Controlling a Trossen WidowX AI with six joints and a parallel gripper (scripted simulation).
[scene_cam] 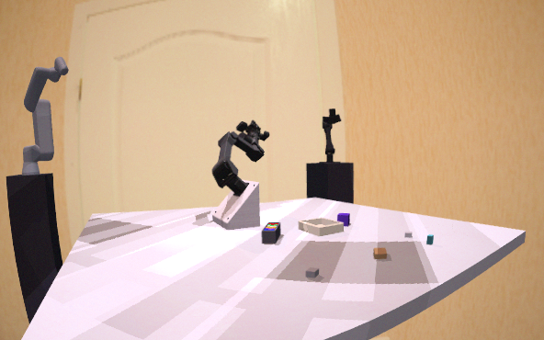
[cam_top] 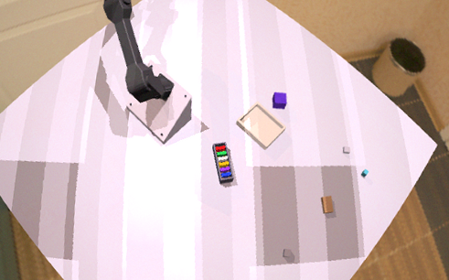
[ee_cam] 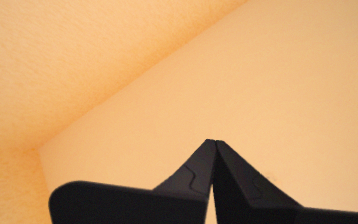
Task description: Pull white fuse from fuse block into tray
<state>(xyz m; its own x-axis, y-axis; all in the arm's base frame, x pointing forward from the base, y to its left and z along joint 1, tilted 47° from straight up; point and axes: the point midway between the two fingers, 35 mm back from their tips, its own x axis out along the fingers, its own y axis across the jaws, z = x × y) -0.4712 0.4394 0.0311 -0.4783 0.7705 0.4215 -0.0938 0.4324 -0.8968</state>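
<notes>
The white fuse point(cam_top: 223, 158) stands third from the red end in the row of coloured fuses, between the green and yellow ones, in the black fuse block point(cam_top: 226, 182) point(scene_cam: 270, 237). The shallow beige tray point(cam_top: 263, 128) point(scene_cam: 313, 229) lies beside the block and is empty. My gripper point(ee_cam: 213, 148) is shut, its fingertips together with nothing between them. The arm holds it high above the table, behind the base and far from the block and tray. The wrist view shows only plain wall behind the fingers.
A purple cube point(cam_top: 279, 100) point(scene_cam: 344, 219) stands just beyond the tray. An orange-brown block point(cam_top: 327, 204) point(scene_cam: 379, 253), a teal block point(cam_top: 364, 172) point(scene_cam: 430, 239) and two small grey blocks lie farther out. The arm's wedge base point(cam_top: 178, 117) point(scene_cam: 248, 212) is near the fuse block.
</notes>
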